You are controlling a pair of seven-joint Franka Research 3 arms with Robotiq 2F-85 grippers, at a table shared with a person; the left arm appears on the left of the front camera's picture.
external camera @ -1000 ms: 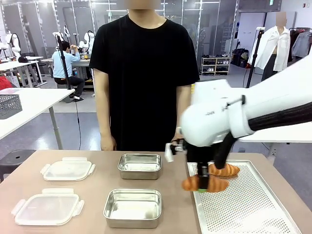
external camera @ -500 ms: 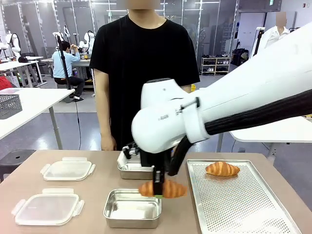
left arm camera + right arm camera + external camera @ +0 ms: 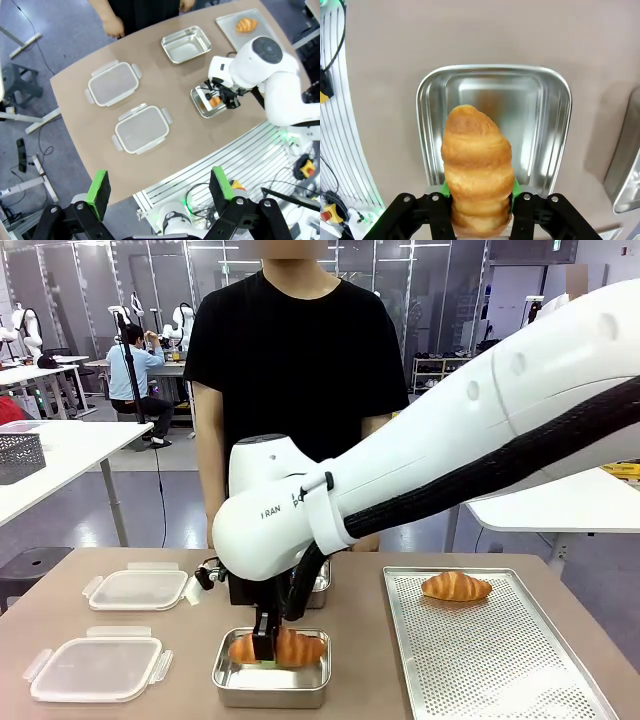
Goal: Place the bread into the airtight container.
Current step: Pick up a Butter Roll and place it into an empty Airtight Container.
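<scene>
While right claw (image 3: 265,648) grips bread (image 3: 297,647) over container (image 3: 270,696), lids (image 3: 97,668) (two) left — tray (image 3: 500,660) right

Bread (image 3: 300,648) over near container (image 3: 270,692), maybe inside; tray (image 3: 500,660) right, lids (image 3: 98,668) left.

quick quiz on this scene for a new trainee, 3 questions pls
1. True or false: the right hand grips a croissant over the near steel container.
2. How many croissants lie on the perforated tray?
3. The left hand is: A) open B) shut on the tray C) shut on the croissant

Key: 1 true; 2 one; 3 A
</scene>
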